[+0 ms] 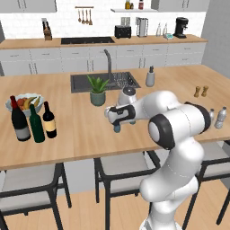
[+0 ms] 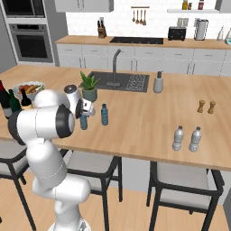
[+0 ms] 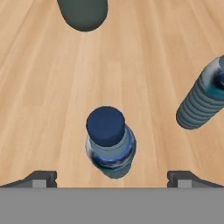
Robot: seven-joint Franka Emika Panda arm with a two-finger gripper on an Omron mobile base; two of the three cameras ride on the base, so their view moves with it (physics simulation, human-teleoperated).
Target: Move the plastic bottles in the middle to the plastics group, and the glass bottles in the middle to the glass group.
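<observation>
While the gripper (image 3: 112,177) is being held wide open directly above one blue bottle (image 3: 110,146), with nothing being gripped, two blue bottles are being counted in the hand view: that one, seen cap-up between the fingertips (image 3: 41,178), and a second blue bottle (image 3: 202,101) off to the side. Both are being shown standing on the wooden counter (image 2: 144,113) near the potted plant (image 2: 89,86) in the right base view, where the second bottle (image 2: 104,114) is plainly seen and the first is partly hidden by the hand. Two grey-clear bottles (image 2: 187,138) are being shown near the counter's front edge, beside two wooden shakers (image 2: 205,106). Three dark bottles are being shown in the left base view by the fruit bowl (image 1: 24,104): a large wine bottle (image 1: 19,120), a slim green bottle (image 1: 36,124) and a smaller wine bottle (image 1: 49,120) with a yellowish label. No writing is being made out on any label.
</observation>
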